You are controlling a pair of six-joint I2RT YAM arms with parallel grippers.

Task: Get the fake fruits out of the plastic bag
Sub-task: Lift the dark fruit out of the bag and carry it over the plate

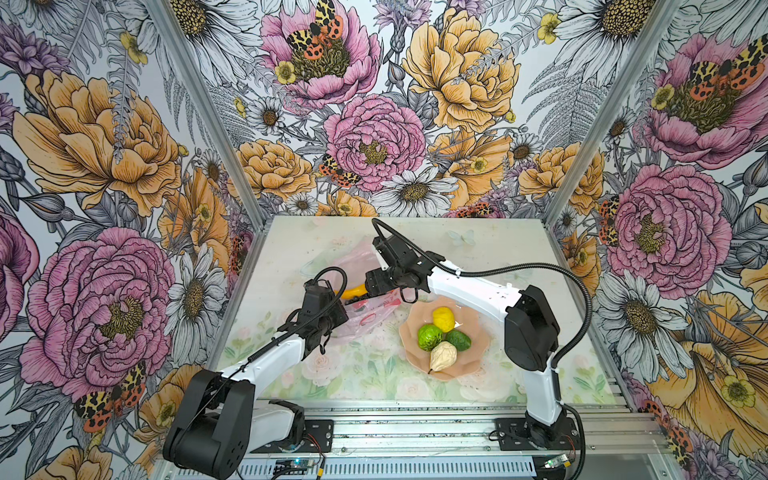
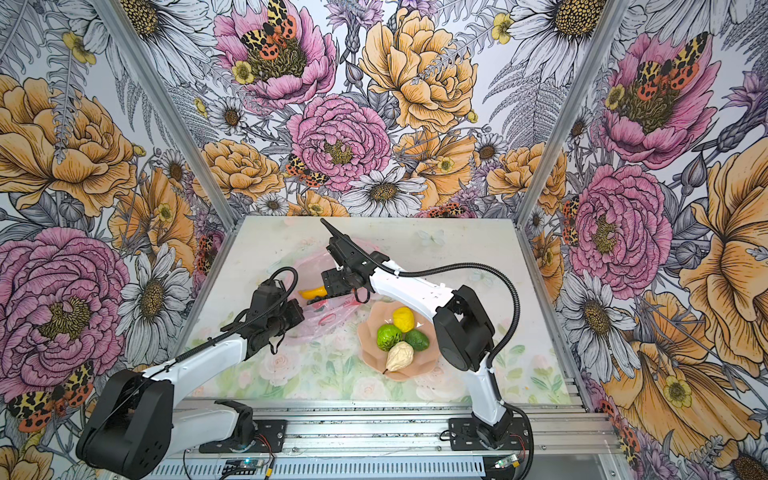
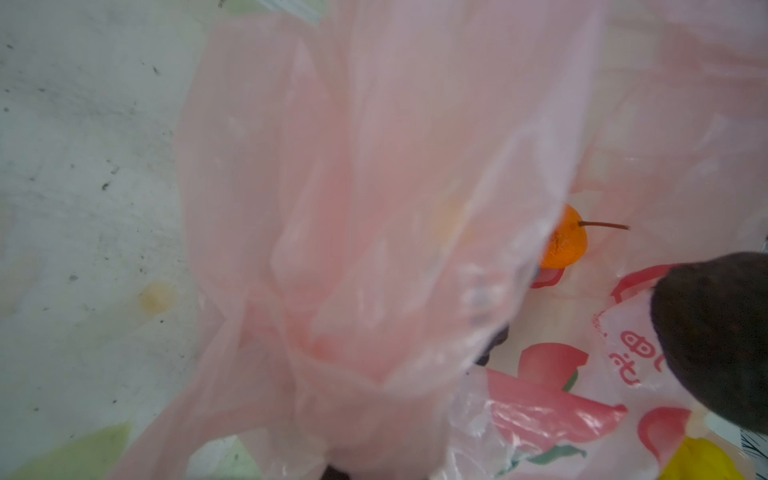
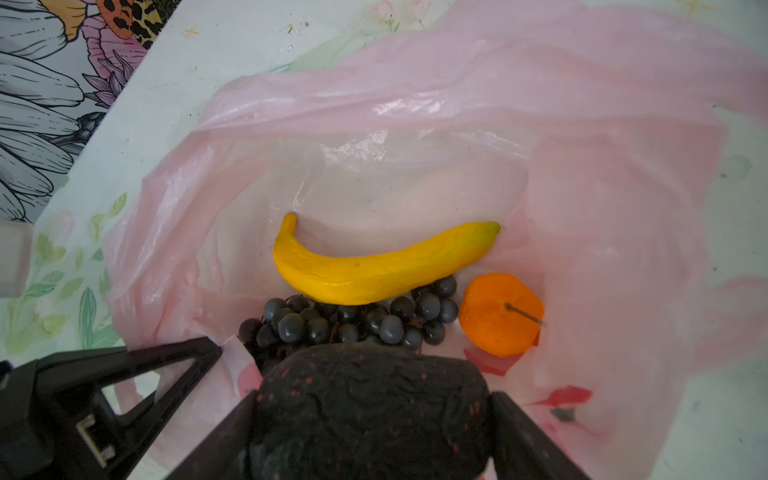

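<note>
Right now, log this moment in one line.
left hand: shut on bag; right hand: holds avocado; in bag: banana, grapes, orange; plate: four fruits

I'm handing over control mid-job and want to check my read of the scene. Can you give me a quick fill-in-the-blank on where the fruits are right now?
1. The plate holds ____ fruits.
2. The banana, grape bunch and tangerine lie ____ the plastic bag.
3. The right gripper is closed on one dark fruit, the ____.

Missing words: four; inside; avocado.
</note>
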